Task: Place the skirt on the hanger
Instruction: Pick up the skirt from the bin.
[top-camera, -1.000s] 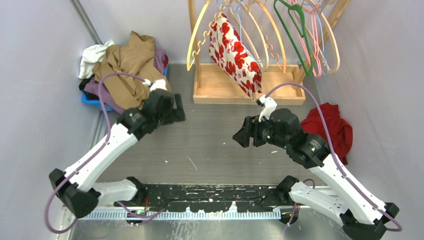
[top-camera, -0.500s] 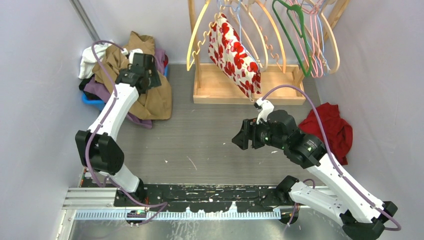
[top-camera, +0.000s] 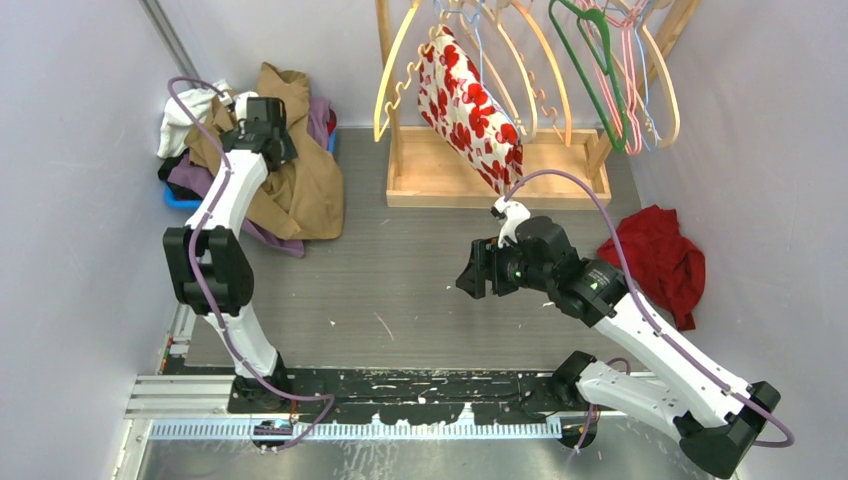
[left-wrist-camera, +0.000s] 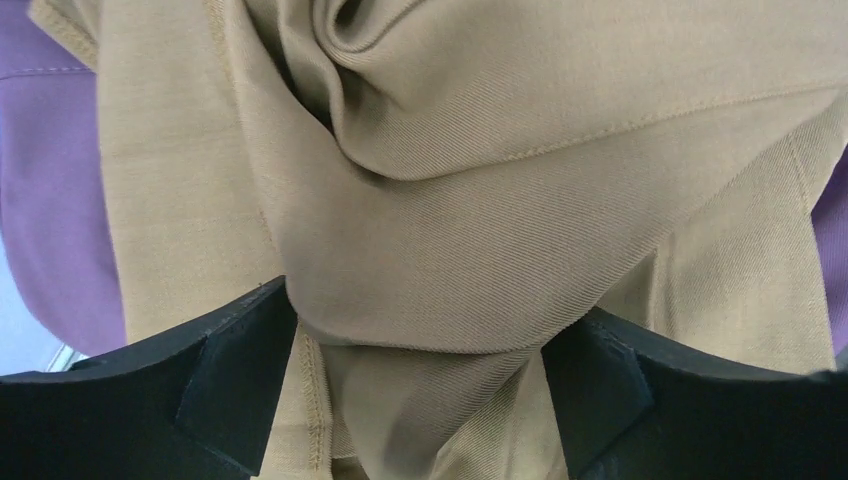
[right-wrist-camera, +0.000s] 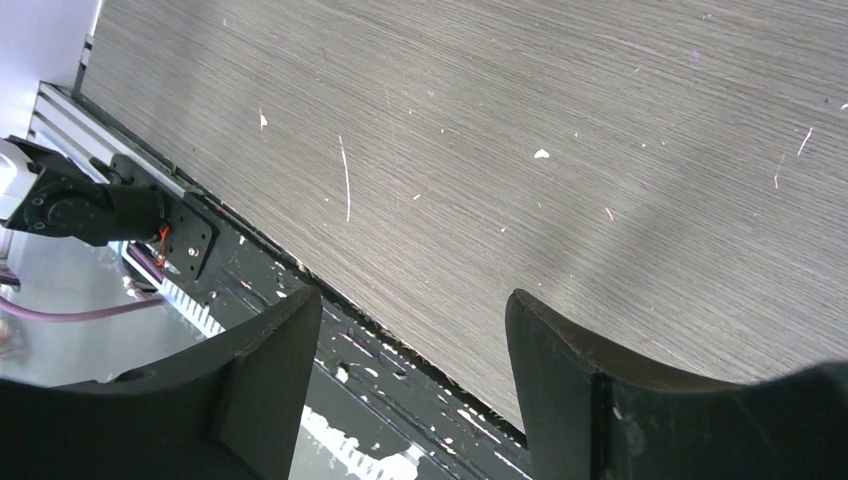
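A grey wood-grain table fills the overhead view, walled in by pale panels. At its far edge stands a wooden rack hung with many empty hangers; one of them already carries a red-and-white floral garment. A crumpled red garment lies at the right edge.

In the far left corner a blue bin overflows with clothes, a tan garment draped on top. This is probably the skirt to be hung, though its shape cannot be made out.

The main change is in the left arm. A second ago it was over the middle of the table; it has since swung back and now reaches down onto the pile. The left gripper has its fingers spread wide on either side of a raised tan fold, not yet pinching it. The pick looks about to begin.

The right arm has barely moved. The right gripper hovers over bare table at centre, fingers apart and empty, just in front of the rack.
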